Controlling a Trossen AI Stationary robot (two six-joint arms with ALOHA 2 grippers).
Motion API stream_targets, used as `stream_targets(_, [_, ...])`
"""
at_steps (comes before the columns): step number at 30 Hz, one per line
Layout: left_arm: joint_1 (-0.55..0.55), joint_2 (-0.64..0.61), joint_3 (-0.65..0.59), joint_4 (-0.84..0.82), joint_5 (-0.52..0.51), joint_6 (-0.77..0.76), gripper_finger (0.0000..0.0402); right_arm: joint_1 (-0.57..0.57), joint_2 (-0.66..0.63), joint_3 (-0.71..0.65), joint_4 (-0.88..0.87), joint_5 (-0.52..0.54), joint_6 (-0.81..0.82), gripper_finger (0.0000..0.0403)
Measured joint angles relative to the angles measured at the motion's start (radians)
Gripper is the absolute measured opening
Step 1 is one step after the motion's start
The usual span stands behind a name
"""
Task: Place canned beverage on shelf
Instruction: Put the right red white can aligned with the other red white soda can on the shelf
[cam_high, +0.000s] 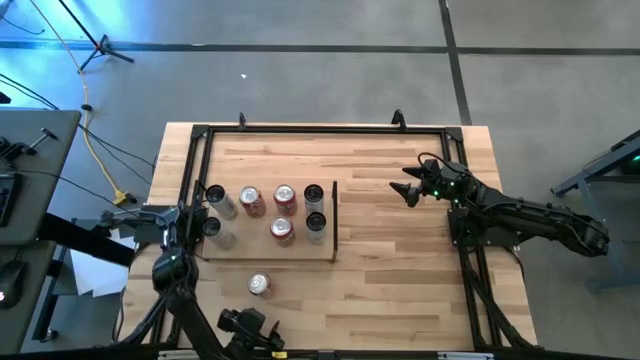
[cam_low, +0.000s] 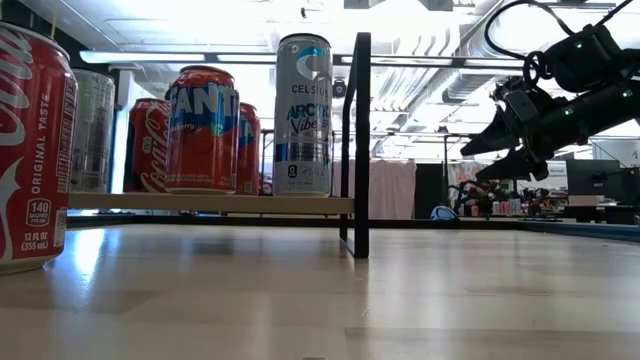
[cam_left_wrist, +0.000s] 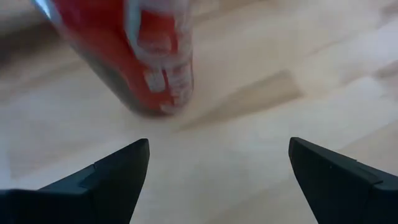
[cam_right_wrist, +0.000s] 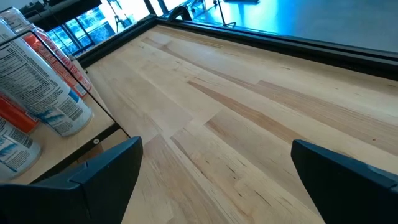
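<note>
**A:** Where is the can that needs to go up?

**B:** A red Coca-Cola can (cam_high: 259, 285) stands alone on the bare wooden table (cam_high: 400, 280), off the shelf (cam_high: 268, 250). From above, it sits at about 7 o'clock from the middle of the table, just past the shelf's near long edge. In the low view the same can (cam_low: 32, 150) stands upright at the far left.

**A:** What is on the shelf?

**B:** Seven cans stand there. One is an orange Fanta can (cam_low: 202, 130). One is a tall silver Celsius can (cam_low: 303, 115). It stands next to the thin dark strip (cam_low: 361, 145) at the shelf's end.

**A:** Where is the left gripper?

**B:** The left gripper (cam_high: 262, 335) is at about 6 o'clock from the lone can, near the table's front edge. Its jaws are wide apart and hold nothing. Its wrist camera shows the red can (cam_left_wrist: 134, 56) in front of its fingers (cam_left_wrist: 118, 171), not touching them.

**A:** And the other one?

**B:** The right gripper (cam_high: 405, 190) waits at about 3 o'clock from the shelf, well apart from it. Its jaws are wide apart too, and they hold nothing.
</note>
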Motion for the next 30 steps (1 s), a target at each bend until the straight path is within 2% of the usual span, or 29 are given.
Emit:
stream_targets(2, [0.011,-0.010,0.038,0.002,-0.014,0.013,0.0361,0.000,0.000,0.000,-0.001,0.000,0.000,0.0399])
stream_targets(9, [0.018,-0.061,0.043,-0.001,-0.094,0.012,0.0361,0.000,0.003,0.000,-0.012,0.000,0.000,0.0399])
stream_targets(13, [0.018,-0.065,0.042,0.000,-0.088,0.010,0.0361,0.000,0.007,0.000,-0.016,0.000,0.000,0.0399])
stream_targets(17, [0.022,-0.065,0.008,-0.001,-0.031,-0.034,0.0361,0.000,0.007,0.000,-0.016,0.000,0.000,0.0399])
stream_targets(20, [0.011,-0.065,-0.007,-0.001,-0.059,-0.105,0.0361,0.000,0.007,0.000,-0.016,0.000,0.000,0.0399])
stream_targets(30, [0.024,-0.065,-0.073,-0.001,-0.056,-0.133,0.0361,0.000,0.007,0.000,-0.016,0.000,0.000,0.0399])
